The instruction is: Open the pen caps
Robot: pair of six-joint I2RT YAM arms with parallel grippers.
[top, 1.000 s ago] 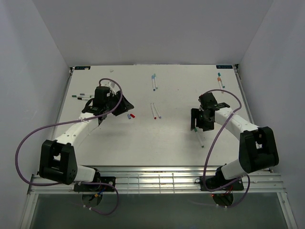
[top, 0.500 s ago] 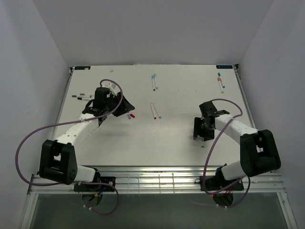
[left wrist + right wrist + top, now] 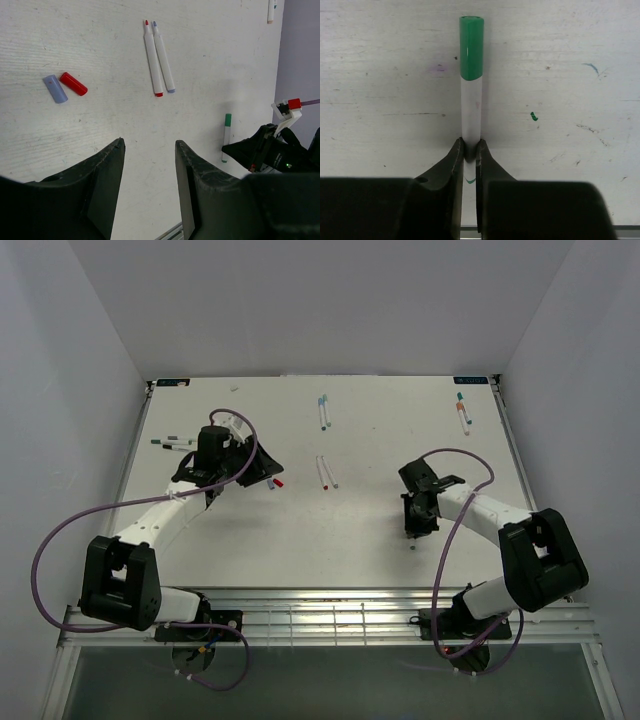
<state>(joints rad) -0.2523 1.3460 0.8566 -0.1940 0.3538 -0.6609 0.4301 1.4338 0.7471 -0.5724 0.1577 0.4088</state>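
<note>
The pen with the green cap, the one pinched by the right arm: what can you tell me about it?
The pen is a thin, straight stick with a smooth white plastic-looking body and a green cap on its far end, fully on. It seems to lie flat on the white table, pointing away from the right arm. The two black fingers are shut on the white body, well back from the cap; its near end, with a bit of green, shows just past their tips. Nothing else touches it.

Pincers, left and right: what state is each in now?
Left pincer: open, holding nothing.
Right pincer: closed on the thin white plastic pen, its green cylindrical cap on.
</note>
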